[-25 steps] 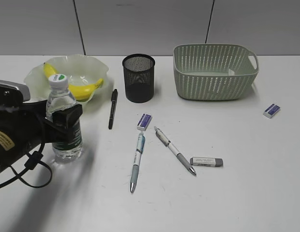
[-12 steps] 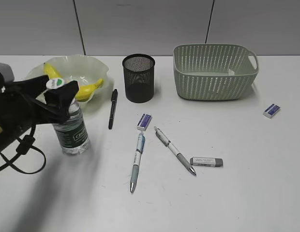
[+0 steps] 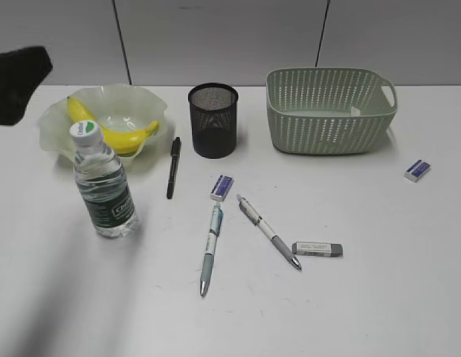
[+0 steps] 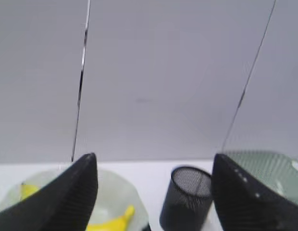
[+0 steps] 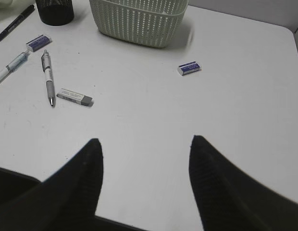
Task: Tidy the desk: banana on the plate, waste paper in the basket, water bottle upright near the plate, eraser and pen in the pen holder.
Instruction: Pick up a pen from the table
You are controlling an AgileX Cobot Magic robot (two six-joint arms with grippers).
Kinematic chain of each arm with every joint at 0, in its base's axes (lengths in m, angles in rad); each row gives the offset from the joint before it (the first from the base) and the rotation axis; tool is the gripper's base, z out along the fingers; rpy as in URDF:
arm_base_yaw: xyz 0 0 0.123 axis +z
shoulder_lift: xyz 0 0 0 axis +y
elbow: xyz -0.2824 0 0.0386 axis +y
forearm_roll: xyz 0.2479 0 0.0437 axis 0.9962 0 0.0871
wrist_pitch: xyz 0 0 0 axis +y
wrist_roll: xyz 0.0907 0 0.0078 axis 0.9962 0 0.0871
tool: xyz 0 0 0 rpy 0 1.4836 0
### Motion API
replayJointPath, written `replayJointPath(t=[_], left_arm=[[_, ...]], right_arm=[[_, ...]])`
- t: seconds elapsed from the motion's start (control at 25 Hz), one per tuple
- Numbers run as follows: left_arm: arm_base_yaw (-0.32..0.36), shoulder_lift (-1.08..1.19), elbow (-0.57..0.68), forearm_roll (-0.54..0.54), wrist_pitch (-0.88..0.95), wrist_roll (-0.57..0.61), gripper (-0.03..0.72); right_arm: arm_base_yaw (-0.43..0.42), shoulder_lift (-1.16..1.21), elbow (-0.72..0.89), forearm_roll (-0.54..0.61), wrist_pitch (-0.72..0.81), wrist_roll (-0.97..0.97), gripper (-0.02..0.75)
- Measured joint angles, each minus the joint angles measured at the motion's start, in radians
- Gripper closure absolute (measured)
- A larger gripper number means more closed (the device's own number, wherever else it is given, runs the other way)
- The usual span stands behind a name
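Observation:
The water bottle (image 3: 104,186) stands upright and free on the desk (image 3: 364,297), just in front of the plate (image 3: 56,126). The banana (image 3: 119,136) lies in the plate. My left gripper (image 4: 155,158) is open and empty, raised high and facing the wall above the plate (image 4: 117,190) and the pen holder (image 4: 185,197). Only a dark part of the left arm (image 3: 15,82) shows in the exterior view. Three pens (image 3: 172,167) (image 3: 210,249) (image 3: 269,242) and three erasers (image 3: 221,187) (image 3: 317,249) (image 3: 417,170) lie loose. My right gripper (image 5: 145,139) hangs open over bare desk. The waste paper does not show clearly.
The pen holder (image 3: 213,119) stands mid-back and the basket (image 3: 331,111) at the back right. The lone purple-white eraser (image 5: 189,68) lies ahead of my right gripper, with the grey eraser (image 5: 75,97) and a pen (image 5: 48,77) to its left.
My left gripper opened off the water bottle and rose away to the upper left. The bottle, set a little closer to the plate, stays upright. The right arm has not moved.

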Motion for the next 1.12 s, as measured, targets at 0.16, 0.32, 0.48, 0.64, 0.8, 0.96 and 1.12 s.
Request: replayJointPath(t=[0.16,0.32,0.48,0.64,0.8,0.96,1.12], left_arm=[[0.0,-0.255,-0.106,0.091,0.676,0.001,0.137],[0.0,-0.469,-0.195,0.164,1.235,0.003,0.142],[0.0,-0.614,-0.196,0.175,1.568,0.003,0.146],[0.0,-0.734,-0.196,0.175,1.702,0.003,0.182],[0.0,-0.818,-0.196,0.176,1.786,0.003,0.214],[0.0,-0.882,-0.196,0.176,1.799,0.003,0.233],[0.0,-0.935,-0.196,0.176,1.801,0.003,0.247]], right_arm=[[0.0,0.0,0.0,0.0,0.0,0.0,0.281],[0.0,0.0,0.0,0.0,0.0,0.0,0.281],[0.0,0.0,0.0,0.0,0.0,0.0,0.281],[0.0,0.0,0.0,0.0,0.0,0.0,0.281],[0.0,0.0,-0.001,0.002,-0.001,-0.003,0.281],[0.0,0.076,-0.026,0.028,-0.066,-0.046,0.281],[0.0,0.308,-0.064,0.149,-0.23,-0.164,0.281]])
